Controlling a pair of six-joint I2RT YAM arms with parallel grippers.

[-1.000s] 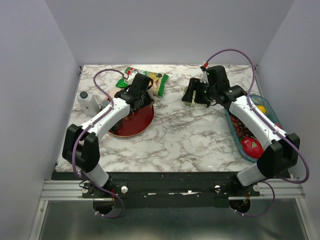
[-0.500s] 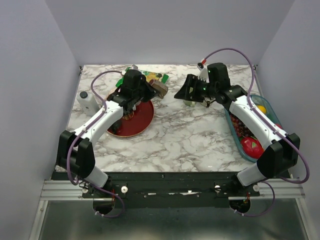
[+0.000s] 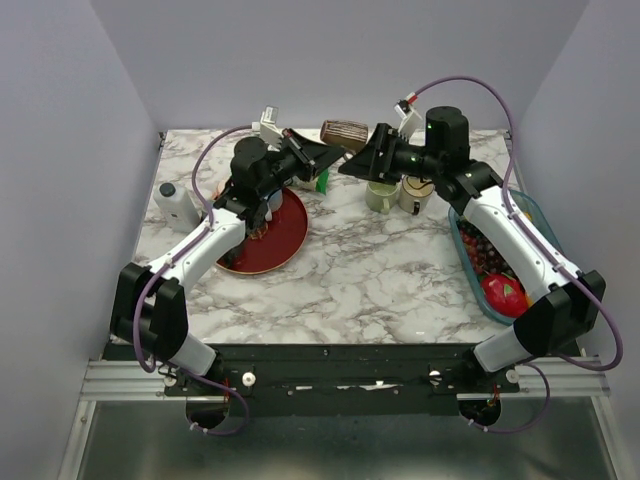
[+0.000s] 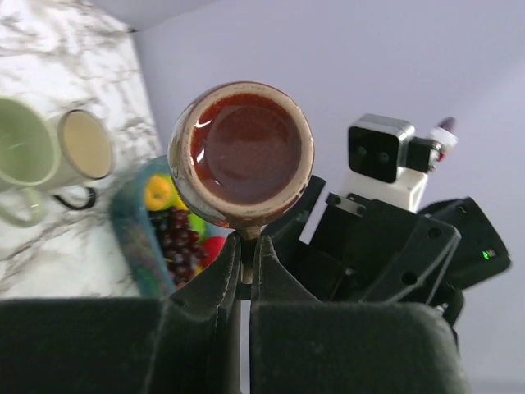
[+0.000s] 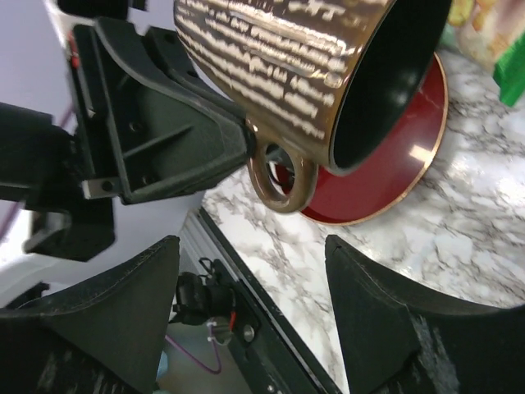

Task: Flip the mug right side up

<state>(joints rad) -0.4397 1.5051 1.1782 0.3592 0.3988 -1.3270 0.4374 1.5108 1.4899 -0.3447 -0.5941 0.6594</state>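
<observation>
The brown mug (image 3: 343,131) hangs in the air above the back middle of the table, tipped on its side. My left gripper (image 3: 325,150) is shut on its handle; in the left wrist view the fingers (image 4: 246,250) pinch the handle and the mug's glazed base (image 4: 242,153) faces the camera. My right gripper (image 3: 362,160) is open and empty, facing the mug from the right. In the right wrist view the mug (image 5: 303,66) and its handle (image 5: 283,176) sit just beyond my spread right gripper (image 5: 250,246), not touching its fingers.
A red plate (image 3: 270,240) lies under the left arm. A green mug (image 3: 380,195) and a cream mug (image 3: 415,192) stand upright below the right gripper. A fruit tray (image 3: 470,255) lies at the right edge. A white bottle (image 3: 175,205) stands at the left.
My left gripper lifted the brown mug off the red plate and carried it up and right. My right gripper rose and turned toward it.
</observation>
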